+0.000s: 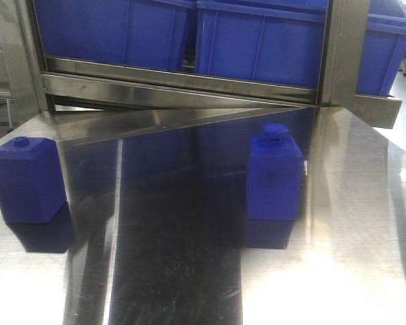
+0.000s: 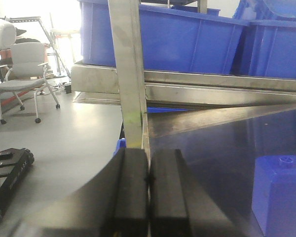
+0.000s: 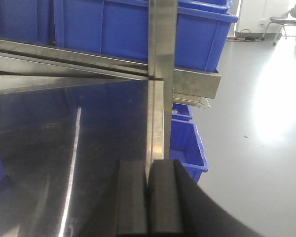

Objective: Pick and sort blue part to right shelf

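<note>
The blue part [image 1: 275, 176] stands upright on the steel table [image 1: 176, 271], right of centre; it is tall, with sloped shoulders and a squarish cap. Behind the table rises the right shelf [image 1: 189, 91], a steel rack with flat rails holding large blue bins [image 1: 257, 44]. Neither arm shows in the front view. In the left wrist view my left gripper [image 2: 148, 158] is shut with nothing between its pads, over the table's left edge. My right gripper [image 3: 148, 165] is also shut and empty, over the table's right edge by a steel post [image 3: 160, 49].
A squatter blue block with a round knob [image 1: 27, 179] stands at the table's left and appears low right in the left wrist view [image 2: 281, 192]. Blue bins [image 3: 187, 143] sit on the floor right of the table. An office chair [image 2: 24, 69] stands at far left.
</note>
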{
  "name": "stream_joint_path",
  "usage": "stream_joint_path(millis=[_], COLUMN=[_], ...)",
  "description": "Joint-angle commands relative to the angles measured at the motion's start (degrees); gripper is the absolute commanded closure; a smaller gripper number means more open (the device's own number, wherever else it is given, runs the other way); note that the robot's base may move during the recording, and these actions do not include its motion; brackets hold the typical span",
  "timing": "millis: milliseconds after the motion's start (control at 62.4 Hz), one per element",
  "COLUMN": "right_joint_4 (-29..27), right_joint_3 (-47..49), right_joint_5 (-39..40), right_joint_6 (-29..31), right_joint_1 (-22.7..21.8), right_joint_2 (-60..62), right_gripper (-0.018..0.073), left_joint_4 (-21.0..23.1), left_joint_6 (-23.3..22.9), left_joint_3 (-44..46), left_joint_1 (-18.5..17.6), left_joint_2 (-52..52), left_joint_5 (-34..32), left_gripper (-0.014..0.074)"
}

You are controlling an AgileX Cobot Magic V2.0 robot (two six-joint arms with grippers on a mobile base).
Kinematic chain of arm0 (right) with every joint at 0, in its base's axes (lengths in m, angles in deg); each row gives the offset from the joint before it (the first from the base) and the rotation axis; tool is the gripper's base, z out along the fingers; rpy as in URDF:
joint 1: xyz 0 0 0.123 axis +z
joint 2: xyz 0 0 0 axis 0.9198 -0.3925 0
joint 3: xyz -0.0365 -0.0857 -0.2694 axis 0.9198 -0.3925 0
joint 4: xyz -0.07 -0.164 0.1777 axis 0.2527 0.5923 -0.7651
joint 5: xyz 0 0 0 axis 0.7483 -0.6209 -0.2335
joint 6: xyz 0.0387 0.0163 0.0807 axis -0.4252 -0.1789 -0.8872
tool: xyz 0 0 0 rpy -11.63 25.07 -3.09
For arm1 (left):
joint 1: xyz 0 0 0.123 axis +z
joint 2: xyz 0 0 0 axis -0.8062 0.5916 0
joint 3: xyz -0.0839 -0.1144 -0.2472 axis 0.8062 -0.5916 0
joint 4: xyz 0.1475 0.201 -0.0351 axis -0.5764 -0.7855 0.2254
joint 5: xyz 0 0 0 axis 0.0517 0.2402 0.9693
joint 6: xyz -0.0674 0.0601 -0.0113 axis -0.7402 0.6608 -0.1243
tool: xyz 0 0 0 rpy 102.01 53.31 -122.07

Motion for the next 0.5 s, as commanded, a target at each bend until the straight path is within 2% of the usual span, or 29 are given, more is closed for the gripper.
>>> stream_joint_path(millis=[0, 481], right_joint_4=[0.01, 0.01], right_joint_3=[1.37, 1.37], right_joint_5=[4.93, 4.93], right_joint_6=[0.57, 0.57], right_joint_1=[-0.24, -0.24], right_joint_2=[1.19, 1.19], right_gripper=[0.051, 0.051], left_joint_4=[-0.01, -0.01], left_joint_6=[-0.62, -0.62], left_joint_3=[-1.4, -1.4], left_joint_1=[0.08, 0.08], left_joint_2=[-1.34, -1.34], left_joint_5=[-5.1, -5.1], left_gripper=[0.0462, 0.0462])
